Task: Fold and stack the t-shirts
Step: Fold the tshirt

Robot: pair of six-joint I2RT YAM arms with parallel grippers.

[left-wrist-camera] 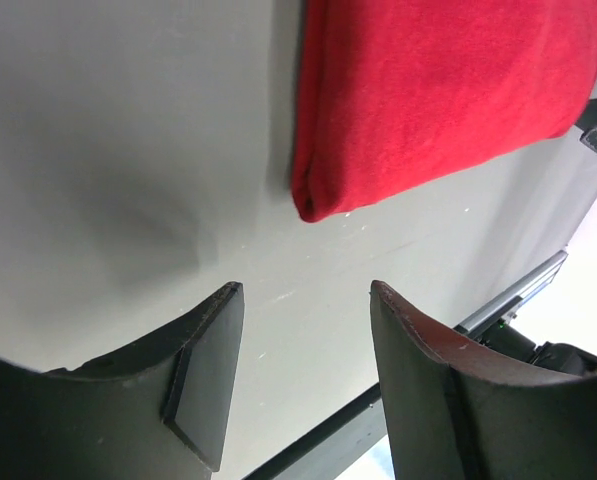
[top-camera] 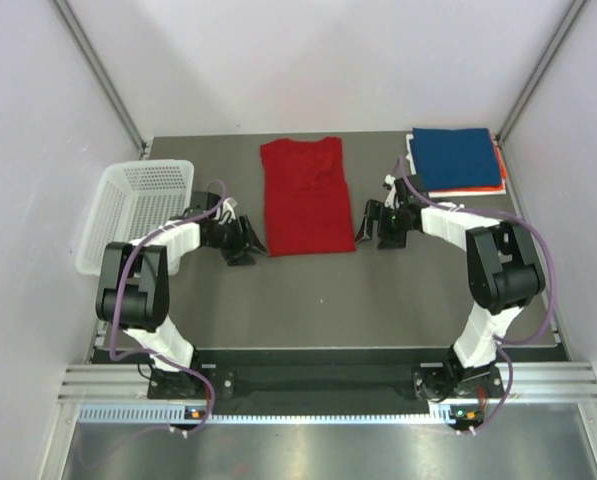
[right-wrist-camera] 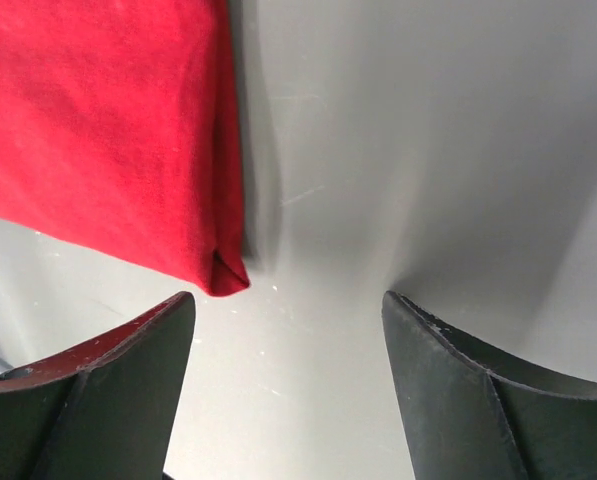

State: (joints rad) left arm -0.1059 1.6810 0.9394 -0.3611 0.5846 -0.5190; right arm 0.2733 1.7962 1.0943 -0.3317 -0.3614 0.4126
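Observation:
The red t-shirt [top-camera: 306, 196] lies flat at the table's middle back, folded into a long rectangle with its sides tucked in. My left gripper [top-camera: 248, 245] is open and empty beside the shirt's near left corner [left-wrist-camera: 313, 205], not touching it. My right gripper [top-camera: 376, 228] is open and empty beside the near right corner [right-wrist-camera: 223, 275]. At the back right a folded dark blue shirt [top-camera: 458, 158] tops a stack, with an orange shirt's edge [top-camera: 498, 178] and a white one's edge [top-camera: 458, 192] showing under it.
A white mesh basket [top-camera: 138, 210] stands at the left, partly over the table's edge. Grey enclosure walls close in the back and sides. The metal frame rail [top-camera: 318, 385] runs along the near edge.

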